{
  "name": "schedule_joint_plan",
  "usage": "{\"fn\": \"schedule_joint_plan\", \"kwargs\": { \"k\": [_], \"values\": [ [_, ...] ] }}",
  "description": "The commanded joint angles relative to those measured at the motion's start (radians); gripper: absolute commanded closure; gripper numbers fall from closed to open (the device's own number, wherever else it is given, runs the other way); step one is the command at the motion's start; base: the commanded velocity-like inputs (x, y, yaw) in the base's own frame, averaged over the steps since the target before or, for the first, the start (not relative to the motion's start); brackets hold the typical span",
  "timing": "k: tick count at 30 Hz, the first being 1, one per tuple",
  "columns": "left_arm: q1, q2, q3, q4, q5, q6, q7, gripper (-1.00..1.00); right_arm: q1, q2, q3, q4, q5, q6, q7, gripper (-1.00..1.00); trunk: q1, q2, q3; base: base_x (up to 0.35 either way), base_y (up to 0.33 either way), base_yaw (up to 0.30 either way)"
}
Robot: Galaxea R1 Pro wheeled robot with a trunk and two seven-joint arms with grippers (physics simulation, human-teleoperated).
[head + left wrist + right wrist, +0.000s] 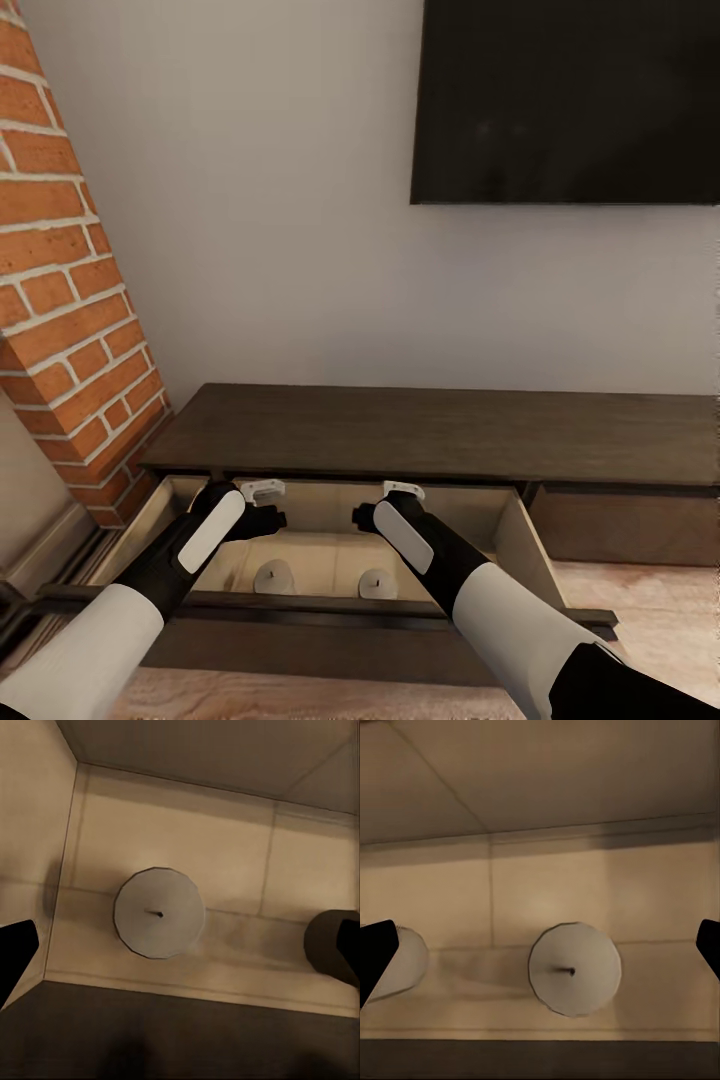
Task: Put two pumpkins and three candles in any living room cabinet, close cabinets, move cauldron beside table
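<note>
2 candles stand upright on the tan floor of the open drawer: the left candle (273,577) and the right candle (376,583), side by side and apart, both close to the drawer's front wall. In the left wrist view the left candle (159,913) sits directly under the camera, its wick a dark speck at the centre, with the other candle (334,945) at the picture's edge. The right wrist view looks straight down on the right candle (575,969), with its neighbour (397,964) beside it.

The drawer (515,545) belongs to the long dark-brown cabinet (440,432), which stands against the wall beside a brick column (70,300) and under a black TV screen (565,100). The drawer is pulled well out.

The left gripper (262,505) and right gripper (385,505) both hang over the drawer, each above its own candle and clear of it. Both pincers stand wide and hold nothing; their dark fingertips (375,956) show only at the margins of the wrist views.

The step looks like stowing: 2 candles appear delivered, both hands empty. Next would be lifting both arms out of the drawer without brushing the candles, then fetching the third candle and the 2 pumpkins. The drawer must be pushed shut at the end.
</note>
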Motion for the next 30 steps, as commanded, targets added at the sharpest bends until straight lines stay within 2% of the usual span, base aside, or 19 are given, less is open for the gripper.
{"fn": "schedule_joint_plan", "kwargs": {
  "k": [1, 24, 30],
  "values": [
    [-0.001, 0.001, -0.004, -0.002, 0.011, 0.0, 0.01, -1.0, -0.001, 0.0, 0.002, -0.001, -0.005, 0.003, -0.007, -1.0, -0.001, 0.0, 0.003, -0.22, 0.0, 0.0],
    [-0.001, 0.001, -0.004, -0.003, 0.011, 0.0, 0.01, -1.0, -0.001, 0.0, 0.002, -0.002, -0.005, 0.002, -0.005, -1.0, -0.011, 0.005, 0.092, -0.026, 0.0, 0.0],
    [-0.001, 0.0, -0.004, -0.003, 0.011, 0.0, 0.01, -1.0, -0.001, 0.0, 0.002, -0.002, -0.005, 0.002, -0.005, -1.0, -0.014, 0.007, 0.116, -0.158, 0.026, -0.021]
  ]
}}
